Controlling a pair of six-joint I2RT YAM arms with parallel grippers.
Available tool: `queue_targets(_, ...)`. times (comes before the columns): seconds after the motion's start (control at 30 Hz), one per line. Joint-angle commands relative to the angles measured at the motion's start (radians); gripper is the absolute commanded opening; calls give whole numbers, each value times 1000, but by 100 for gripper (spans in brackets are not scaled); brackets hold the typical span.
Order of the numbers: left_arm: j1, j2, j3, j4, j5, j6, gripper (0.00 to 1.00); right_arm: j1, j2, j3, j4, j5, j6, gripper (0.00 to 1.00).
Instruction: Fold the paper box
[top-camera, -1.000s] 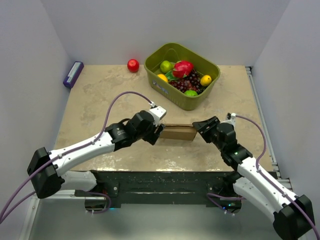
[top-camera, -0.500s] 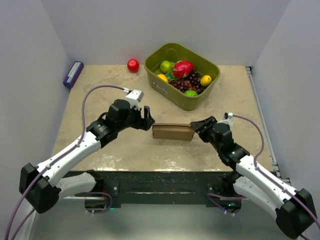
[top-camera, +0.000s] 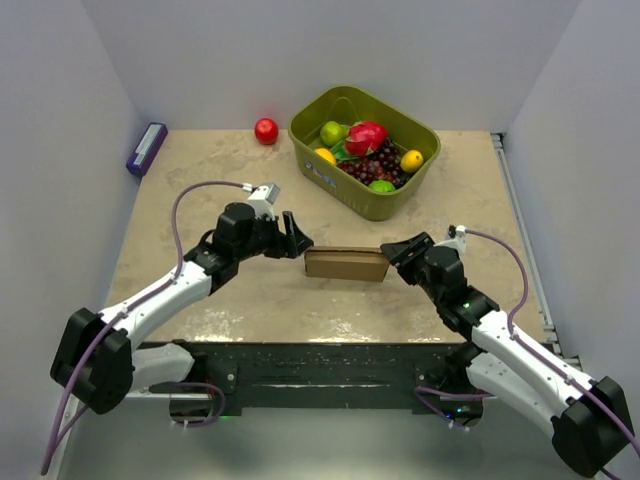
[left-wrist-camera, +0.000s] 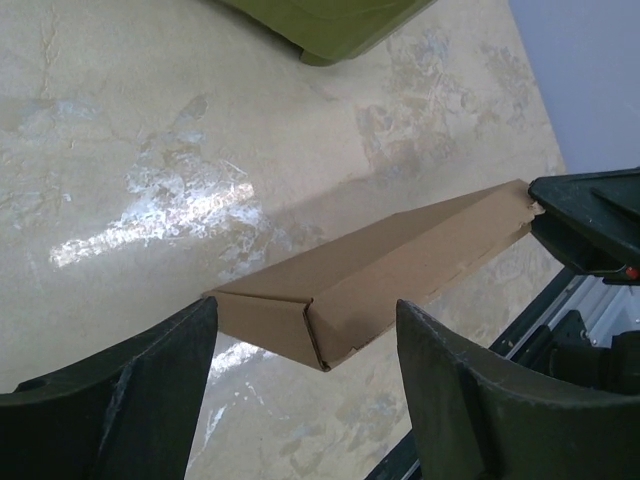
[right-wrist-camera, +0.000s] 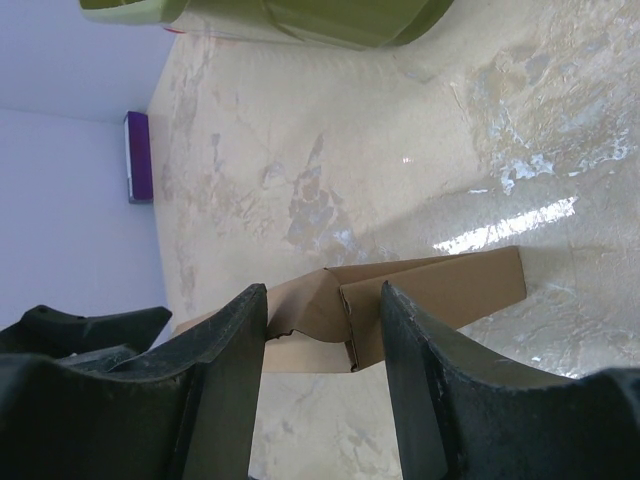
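On the tan table (top-camera: 200, 180), before the green basket (top-camera: 372, 206), the paper box (top-camera: 346, 264) lies half-formed. Your left gripper (top-camera: 299, 239) hangs spread just off its left end. Your right gripper (top-camera: 392, 253) straddles the right end, though whether it pinches is unclear. The next move likely calls for seating the left fingers on a panel. The right wrist view shows the ragged raised flap.

the left arm (top-camera: 150, 298) and the right arm (top-camera: 520, 350) have white links, black joints, purple cables (top-camera: 200, 187) and dark thick fingers (left-wrist-camera: 480, 400).
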Motion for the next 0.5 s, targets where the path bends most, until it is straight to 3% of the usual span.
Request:
queue_targets(0.0, 24, 10, -30, 137, 60, -48, 75, 9, -1, 0, -59, 29, -14, 50)
queue_targets(0.3, 29, 49, -94, 201, 119, -77, 71, 10, -2, 0, -67, 35, -18, 50)
queue_targets(0.47, 29, 39, -145, 234, 148, -108, 63, 9, 1, 0, -67, 41, -18, 50)
